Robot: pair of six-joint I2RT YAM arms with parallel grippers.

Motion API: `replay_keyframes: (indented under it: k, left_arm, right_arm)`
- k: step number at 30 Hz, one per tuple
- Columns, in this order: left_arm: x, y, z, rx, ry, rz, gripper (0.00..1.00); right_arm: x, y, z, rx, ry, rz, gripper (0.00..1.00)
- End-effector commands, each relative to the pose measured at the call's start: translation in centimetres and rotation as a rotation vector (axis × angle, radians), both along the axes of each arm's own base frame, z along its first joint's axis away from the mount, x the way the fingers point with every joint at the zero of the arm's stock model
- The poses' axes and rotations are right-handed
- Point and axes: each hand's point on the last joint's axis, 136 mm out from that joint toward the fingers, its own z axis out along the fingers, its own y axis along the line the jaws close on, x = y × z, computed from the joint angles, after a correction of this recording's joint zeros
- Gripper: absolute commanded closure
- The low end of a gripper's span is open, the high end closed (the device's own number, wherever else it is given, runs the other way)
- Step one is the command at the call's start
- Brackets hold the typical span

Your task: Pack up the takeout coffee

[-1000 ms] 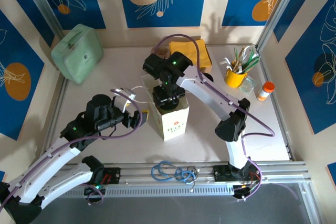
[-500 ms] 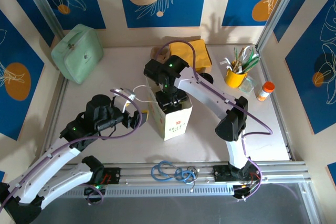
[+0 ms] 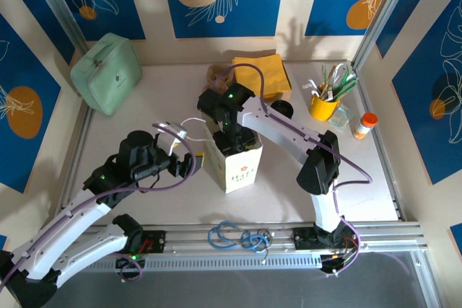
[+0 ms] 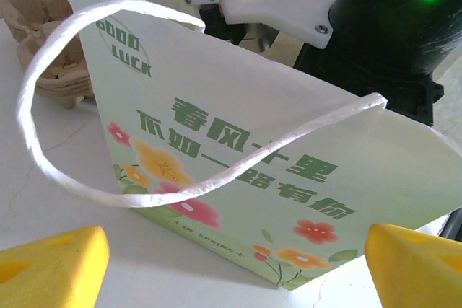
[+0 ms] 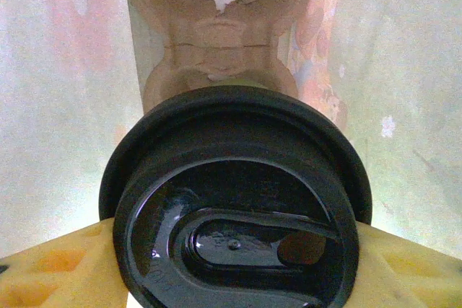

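- Inside the paper bag (image 5: 404,106), the coffee cup (image 5: 234,236) shows its black lid, which covers the body beneath; the picture's bottom edge clips the lid.
- The yellow pads (image 5: 50,272) of the right gripper (image 5: 232,279), on either side of that lid, are cut off by the same edge.
- Deeper in the bag, a brown cardboard insert (image 5: 216,34) is blurred; whether the cup touches it cannot be told.
- From above, the right arm's wrist (image 3: 232,137) blocks the bag's mouth.
- In front of the bag, the fingertips (image 4: 50,265) of the left gripper (image 4: 231,272) are clipped by the lower corners.
- Behind the bag, a cardboard tray (image 4: 50,34) is partly hidden.
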Motion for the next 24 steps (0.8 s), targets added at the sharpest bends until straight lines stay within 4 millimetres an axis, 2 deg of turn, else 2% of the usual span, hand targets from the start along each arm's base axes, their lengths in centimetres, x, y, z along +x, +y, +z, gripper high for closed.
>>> replay_keyframes:
  k: [1, 15, 24]
  left_arm:
    - [-0.5, -0.1, -0.1, 0.012, -0.010, -0.021, 0.09]
    - [-0.5, -0.2, -0.2, 0.006, -0.007, -0.023, 0.08]
    - [-0.5, 0.0, -0.3, 0.012, -0.006, -0.019, 0.08]
  right_arm:
    - [-0.3, 0.1, 1.1, 0.052, -0.028, -0.022, 0.37]
    - [-0.4, 0.0, -0.7, 0.061, -0.029, -0.038, 0.38]
    - [-0.4, 0.1, -0.9, 0.067, -0.025, -0.037, 0.38]
